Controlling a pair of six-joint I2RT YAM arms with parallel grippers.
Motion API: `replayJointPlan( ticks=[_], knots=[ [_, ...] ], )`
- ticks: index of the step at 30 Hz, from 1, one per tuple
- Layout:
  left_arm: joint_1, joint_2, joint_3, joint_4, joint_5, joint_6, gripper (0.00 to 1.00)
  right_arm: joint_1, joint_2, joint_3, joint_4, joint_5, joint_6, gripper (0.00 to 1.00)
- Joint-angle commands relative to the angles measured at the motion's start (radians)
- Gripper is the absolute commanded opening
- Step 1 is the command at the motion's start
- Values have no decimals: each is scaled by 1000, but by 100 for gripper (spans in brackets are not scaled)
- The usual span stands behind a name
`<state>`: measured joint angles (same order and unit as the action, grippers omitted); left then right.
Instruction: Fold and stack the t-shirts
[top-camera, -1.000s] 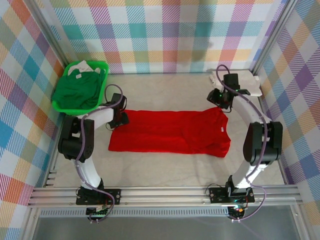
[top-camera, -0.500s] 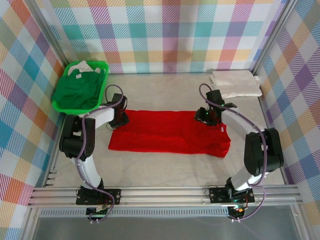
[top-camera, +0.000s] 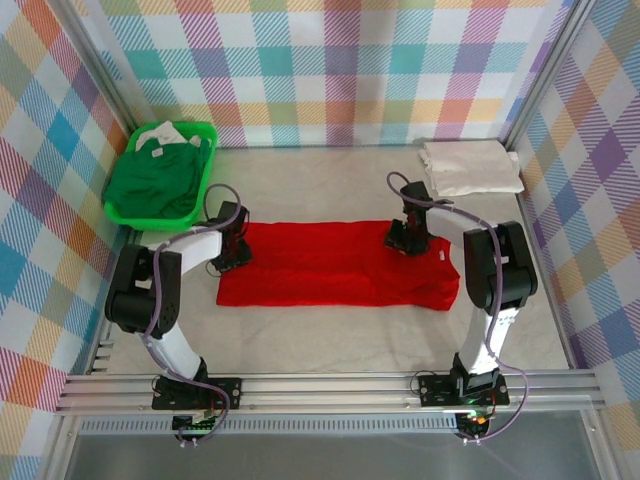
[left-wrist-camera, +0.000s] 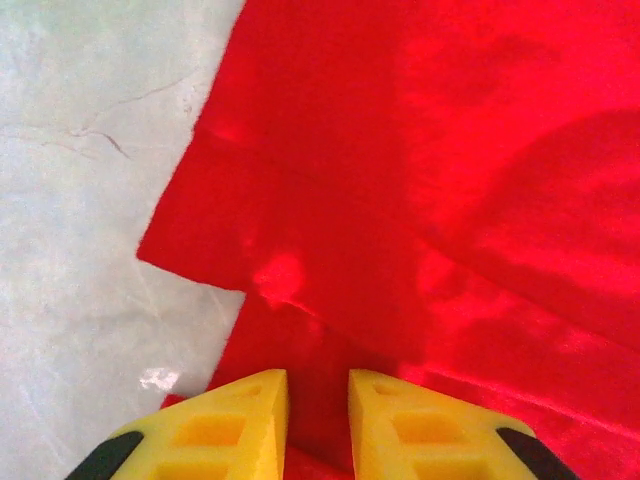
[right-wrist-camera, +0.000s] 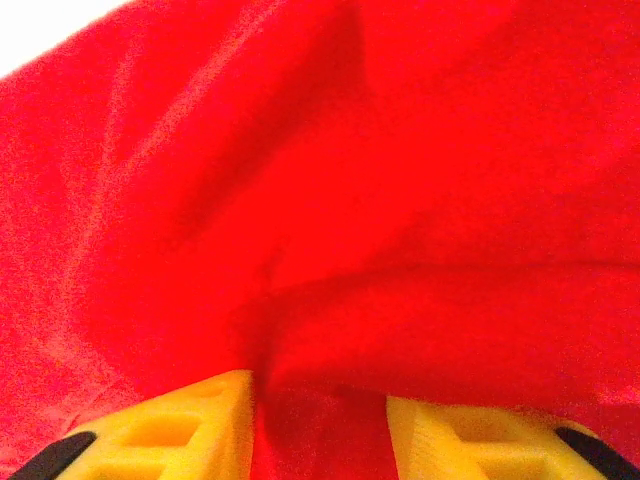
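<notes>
No legible text, small white tag on red t-shirt unreadable

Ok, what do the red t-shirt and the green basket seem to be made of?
Red t-shirt: soft matte knit cloth, probably cotton; it creases and lies limp in folds. Green basket: rigid moulded plastic, probably slightly glossy, judging by its even bright colour and smooth rim.

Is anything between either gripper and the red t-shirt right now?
Nothing visible does. The left gripper and the right gripper each have cloth of the red t-shirt between their fingers.
</notes>
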<state>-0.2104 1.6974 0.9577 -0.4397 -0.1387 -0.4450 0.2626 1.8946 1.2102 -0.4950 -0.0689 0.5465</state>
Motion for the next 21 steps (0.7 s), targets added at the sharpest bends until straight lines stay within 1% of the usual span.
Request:
replayJointPlan(
  ticks=[1, 4, 7, 8, 11, 13, 14, 15, 17, 19, 21],
  knots=[
    [8, -76, -89, -64, 43, -41, 25, 24, 98, 54, 25, -57, 6, 39],
    [6, -216, -172, -105, 63, -78, 26, 67, 197, 197, -2, -91, -33, 39],
    [-29, -405, -221, -189, 74, -108, 29, 114, 301, 363, 4, -135, -100, 40],
    [-43, -464, -226, -218, 71, -113, 29, 124, 337, 421, 8, -166, -126, 40],
    [-63, -635, -211, -255, 117, -88, 32, 132, 437, 619, -22, -237, -155, 41],
    [-64, -696, -180, -231, 144, -59, 34, 131, 443, 711, -52, -233, -149, 41],
    [-63, -696, -161, -225, 141, -44, 38, 131, 428, 727, -61, -225, -147, 42],
    [-60, -678, -134, -218, 133, -24, 39, 132, 398, 727, -63, -202, -138, 42],
    [-49, -595, -86, -195, 112, 15, 39, 132, 325, 691, -74, -159, -113, 43],
    [-27, -456, -16, -165, 115, 40, 38, 133, 236, 595, -79, -119, -76, 44],
    [-16, -318, 49, -116, 124, 57, 35, 133, 147, 472, -79, -80, -37, 43]
  ],
)
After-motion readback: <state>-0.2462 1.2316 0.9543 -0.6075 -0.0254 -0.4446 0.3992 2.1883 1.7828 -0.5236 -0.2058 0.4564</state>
